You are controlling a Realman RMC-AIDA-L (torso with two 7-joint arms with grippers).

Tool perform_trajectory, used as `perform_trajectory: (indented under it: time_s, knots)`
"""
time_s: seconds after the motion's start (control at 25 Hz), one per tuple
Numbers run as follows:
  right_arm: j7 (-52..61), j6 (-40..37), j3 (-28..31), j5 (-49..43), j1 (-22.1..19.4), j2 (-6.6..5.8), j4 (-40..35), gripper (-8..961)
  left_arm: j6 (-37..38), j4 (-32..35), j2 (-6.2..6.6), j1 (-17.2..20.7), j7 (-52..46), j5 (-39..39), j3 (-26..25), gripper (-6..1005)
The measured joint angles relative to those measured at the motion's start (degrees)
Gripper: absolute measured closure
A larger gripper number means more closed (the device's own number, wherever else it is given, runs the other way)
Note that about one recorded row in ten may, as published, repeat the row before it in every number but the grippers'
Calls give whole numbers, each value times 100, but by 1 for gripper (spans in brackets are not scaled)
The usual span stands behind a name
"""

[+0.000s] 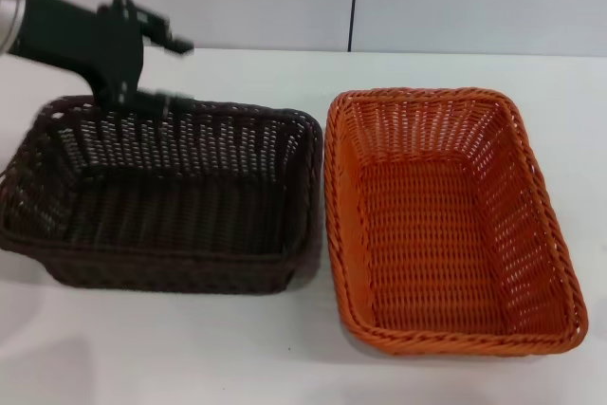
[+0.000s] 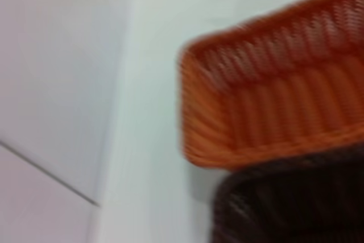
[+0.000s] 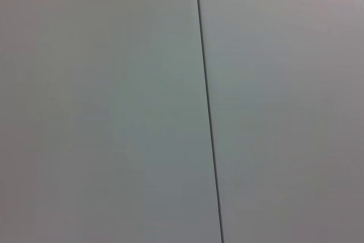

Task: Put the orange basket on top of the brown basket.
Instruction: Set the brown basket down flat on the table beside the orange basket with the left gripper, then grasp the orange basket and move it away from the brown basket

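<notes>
Clearly the key relation is sideways: the orange basket (image 1: 446,220) sits on the white tabletop (image 1: 190,358) to the robot's right of the left hand (image 1: 166,68), which hovers over the far rim of the brown basket (image 1: 161,196). The two baskets lie just beside each other, rims almost touching; the orange one's long axis runs away from the robot, the brown one's across. The left hand's fingers stand spread wide, holding nothing. It is the only hand in sight, so I judge it nearer; the right hand is out of view. No labels or writing are readable.
</notes>
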Motion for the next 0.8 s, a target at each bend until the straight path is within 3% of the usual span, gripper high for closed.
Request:
perform_trajectory:
  time_s: [0.24, 0.28, 0.36, 0.52, 0.72, 0.8]
  knots:
    - [11, 9, 0, 0, 0, -9, -15, 288, 703, -100, -66, 167, -2, -856, -574, 392]
    - [13, 20, 0, 0, 19, -14, -39, 288, 1009, -141, -153, 314, -12, -1567, -1213, 392]
    - [15, 27, 0, 0, 32, -17, -53, 288, 1156, -145, -230, 444, -23, -2130, -1625, 392]
    - [69, 35, 0, 0, 60, -25, -64, 287, 1628, 23, -508, 914, -18, -4033, -2524, 393]
    - [536, 97, 45, -14, 105, -39, -54, 288, 2231, 111, -782, 1476, -63, -5501, -2550, 394]
    - [601, 163, 43, -54, 156, -61, -63, 288, 2369, 348, -805, 1621, -65, -5937, -2546, 395]
